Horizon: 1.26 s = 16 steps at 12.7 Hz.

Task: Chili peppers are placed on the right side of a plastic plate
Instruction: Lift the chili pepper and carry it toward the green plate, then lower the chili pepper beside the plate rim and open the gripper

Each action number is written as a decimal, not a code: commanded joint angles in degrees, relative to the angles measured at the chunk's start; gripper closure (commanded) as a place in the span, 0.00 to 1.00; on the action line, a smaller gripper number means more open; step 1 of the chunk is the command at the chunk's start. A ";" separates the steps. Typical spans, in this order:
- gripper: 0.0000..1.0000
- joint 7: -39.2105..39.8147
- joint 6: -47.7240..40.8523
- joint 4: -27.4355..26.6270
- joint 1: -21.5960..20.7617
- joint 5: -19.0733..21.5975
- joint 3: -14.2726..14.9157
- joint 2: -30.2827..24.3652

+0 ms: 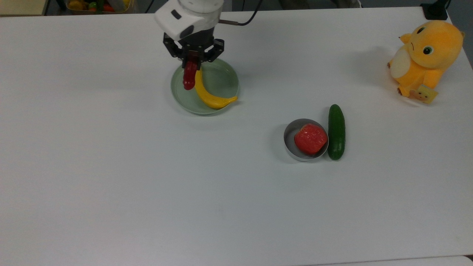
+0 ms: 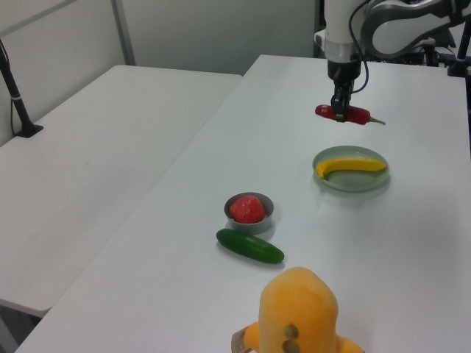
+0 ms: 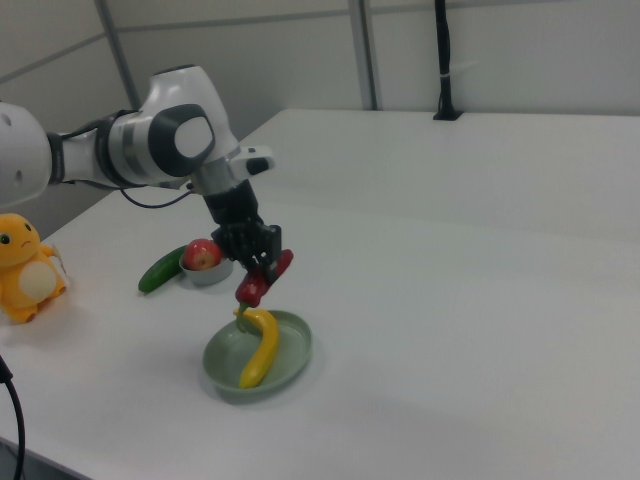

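Note:
A dark red chili pepper [image 1: 189, 79] [image 2: 342, 113] [image 3: 262, 278] hangs in the air, my gripper [image 1: 192, 62] [image 2: 339, 112] [image 3: 256, 264] shut on its middle. The top view shows the chili over the left half of the pale green plastic plate [image 1: 221, 79]. In the left view it hangs above the table just beyond the plate [image 2: 352, 179]. In the right view it is above the plate's [image 3: 290, 363] far rim. A yellow banana [image 1: 205, 92] [image 2: 350, 166] [image 3: 259, 348] lies in the plate.
A small metal bowl [image 1: 290, 136] [image 2: 265, 213] holds a round red fruit [image 1: 310, 139], with a green cucumber [image 1: 336, 132] [image 2: 249, 246] beside it. An orange plush toy [image 1: 425, 57] [image 2: 298, 312] [image 3: 28, 268] sits at the top view's right edge.

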<state>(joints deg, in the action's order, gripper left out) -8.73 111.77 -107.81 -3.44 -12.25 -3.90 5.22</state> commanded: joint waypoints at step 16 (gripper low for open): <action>0.63 8.03 10.84 -0.03 4.85 -5.42 5.13 13.15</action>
<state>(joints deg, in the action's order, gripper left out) -1.57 122.44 -107.79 1.79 -16.98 0.74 18.78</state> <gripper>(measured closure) 0.656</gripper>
